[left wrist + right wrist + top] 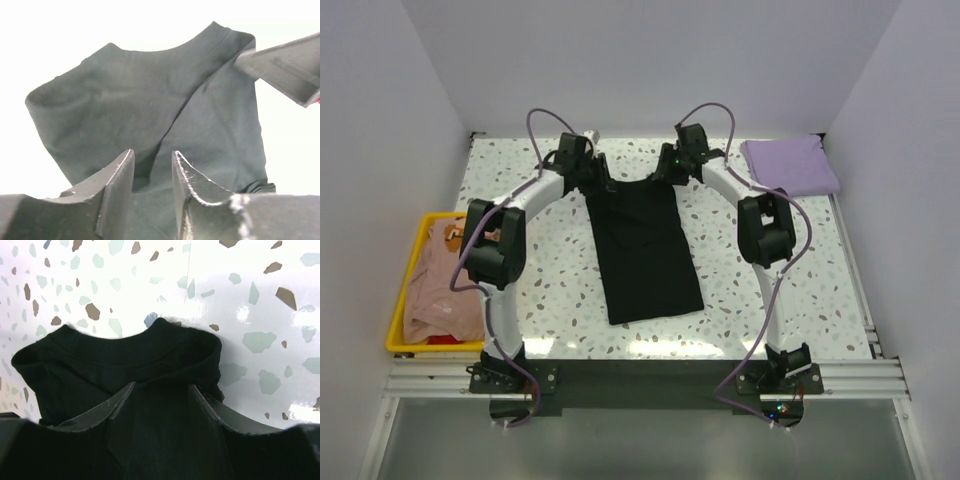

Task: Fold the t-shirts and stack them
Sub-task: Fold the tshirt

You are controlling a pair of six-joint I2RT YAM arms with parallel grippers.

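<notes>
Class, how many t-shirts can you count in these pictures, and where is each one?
3: black t-shirt mid-table; folded lavender t-shirt at the far right; peach t-shirt in the yellow tray, where more may hide.

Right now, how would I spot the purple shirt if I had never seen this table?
Find the far right corner of the speckled table, beyond the right arm. The lavender t-shirt lies there, folded flat. It alone is purple and neatly squared; the black t-shirt stretches down the middle, and the peach t-shirt is bunched in the yellow tray at left.
</notes>
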